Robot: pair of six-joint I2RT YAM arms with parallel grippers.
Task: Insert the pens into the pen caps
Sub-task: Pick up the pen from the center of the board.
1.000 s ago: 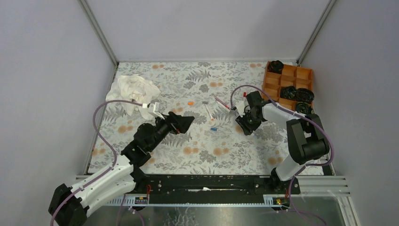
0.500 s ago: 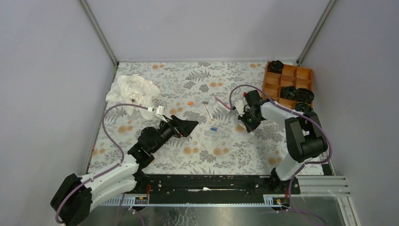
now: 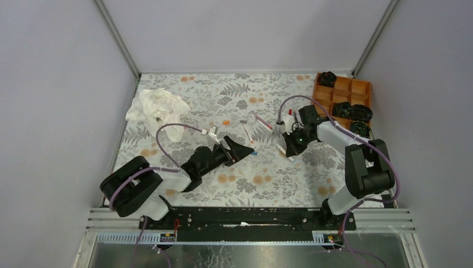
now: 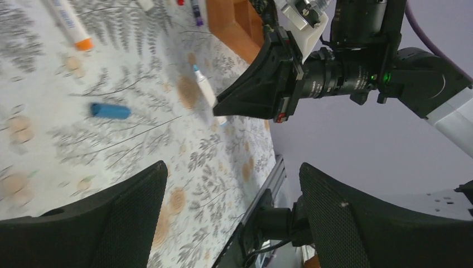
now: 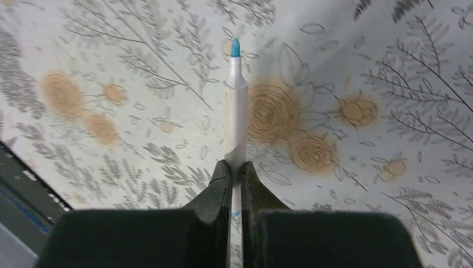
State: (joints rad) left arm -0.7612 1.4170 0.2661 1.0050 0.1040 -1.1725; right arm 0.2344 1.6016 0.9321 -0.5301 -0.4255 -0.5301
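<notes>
right wrist: blue-tipped pen within right tool

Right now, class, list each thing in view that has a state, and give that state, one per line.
pen: uncapped, blue tip bare
right gripper: shut on the pen
left gripper: open, holding nothing
blue cap: off any pen, lying loose
cloth: crumpled
tray: some compartments filled, some bare

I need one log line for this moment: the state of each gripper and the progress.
left gripper: open, blue cap lying ahead, untouched | right gripper: shut on blue-tipped pen, tip bare | capping: not yet done
</notes>
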